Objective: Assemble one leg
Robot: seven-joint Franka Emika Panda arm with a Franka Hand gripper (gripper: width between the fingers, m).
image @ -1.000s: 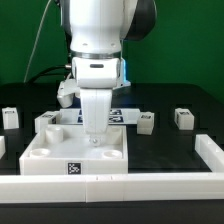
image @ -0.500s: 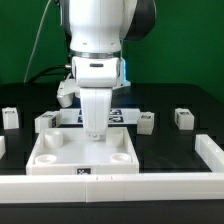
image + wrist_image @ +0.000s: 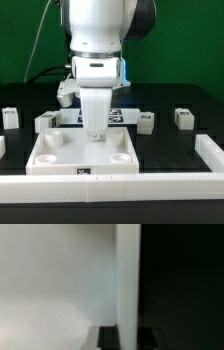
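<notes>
The large white square tray [image 3: 40, 160] with round corner sockets lies in the middle of the black table. My gripper [image 3: 95, 135] points straight down at the tray's back wall and is shut on it. In the wrist view the thin white wall [image 3: 128, 280] runs between my two dark fingers [image 3: 107, 339], and the gripper [image 3: 128, 340] straddles it with the tray floor [image 3: 50, 280] to one side. Several small white legs stand apart from the tray: one [image 3: 45, 121] near its back corner at the exterior view's left, another [image 3: 10, 117] further left, and two [image 3: 146, 121] [image 3: 183, 118] at the exterior view's right.
A white rail [image 3: 150, 184] runs along the table's front and up the exterior view's right side [image 3: 211, 151]. The marker board [image 3: 122, 115] lies behind the tray, partly hidden by my arm. A green wall stands at the back.
One second ago the tray sat skewed and further to the exterior view's left. It has since swung square and shifted right in my grip. Nothing has moved in the last half second.
</notes>
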